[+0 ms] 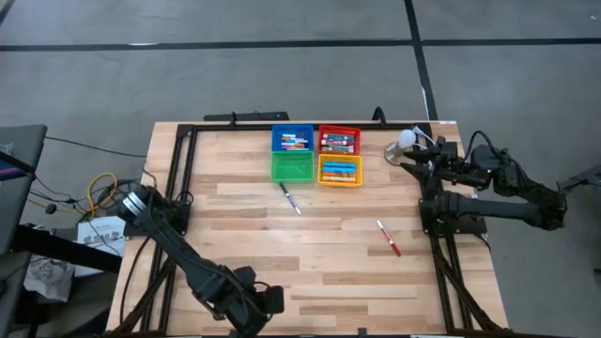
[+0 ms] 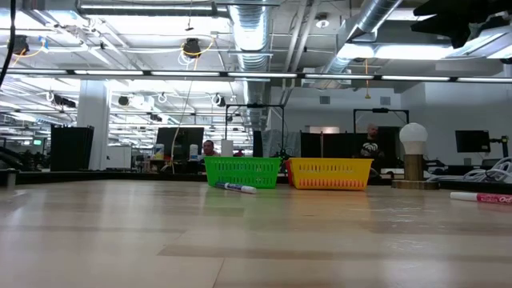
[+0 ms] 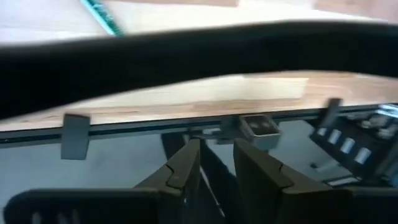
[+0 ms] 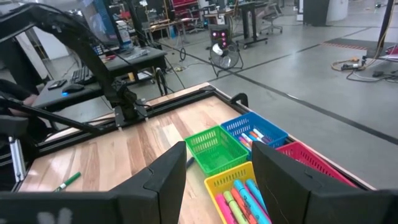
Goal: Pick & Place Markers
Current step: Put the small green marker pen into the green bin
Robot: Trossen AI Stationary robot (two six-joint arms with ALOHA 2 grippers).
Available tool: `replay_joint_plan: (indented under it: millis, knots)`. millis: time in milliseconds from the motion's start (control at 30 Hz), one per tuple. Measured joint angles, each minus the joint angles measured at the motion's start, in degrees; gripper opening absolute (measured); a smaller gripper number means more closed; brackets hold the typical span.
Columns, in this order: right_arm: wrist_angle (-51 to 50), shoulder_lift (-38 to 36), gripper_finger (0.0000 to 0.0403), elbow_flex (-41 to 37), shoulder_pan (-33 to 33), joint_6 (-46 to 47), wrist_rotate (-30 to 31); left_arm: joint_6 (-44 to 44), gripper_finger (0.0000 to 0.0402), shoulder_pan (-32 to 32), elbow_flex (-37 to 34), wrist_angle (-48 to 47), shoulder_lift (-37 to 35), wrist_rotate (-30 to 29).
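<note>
High view: most markers fill the blue (image 1: 292, 139), red (image 1: 339, 141) and yellow (image 1: 340, 170) bins; two markers (image 1: 290, 198) (image 1: 389, 238) lie loose on the bench (image 1: 244, 235). Left tool (image 3: 216, 165) narrowly parted, right tool (image 4: 217, 165) released, both empty.

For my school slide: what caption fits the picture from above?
Two loose markers, blue-capped and red-capped, lie on the wooden table below four coloured bins.

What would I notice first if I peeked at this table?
Four bright bins in a square at the table's far edge: blue bin, red bin, green bin and yellow bin. Three loose markers lie nearer: one just below the green bin, a red-capped one further right, and a green one.
</note>
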Motion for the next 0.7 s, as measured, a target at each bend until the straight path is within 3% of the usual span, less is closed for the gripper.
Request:
replay_joint_plan:
  millis: [700]
  knots:
    - [0.0, 0.0, 0.017, 0.0, 0.0, 0.0, 0.0, -3.3, 0.0097, -1.2, 0.0, -8.3, 5.2, 0.4]
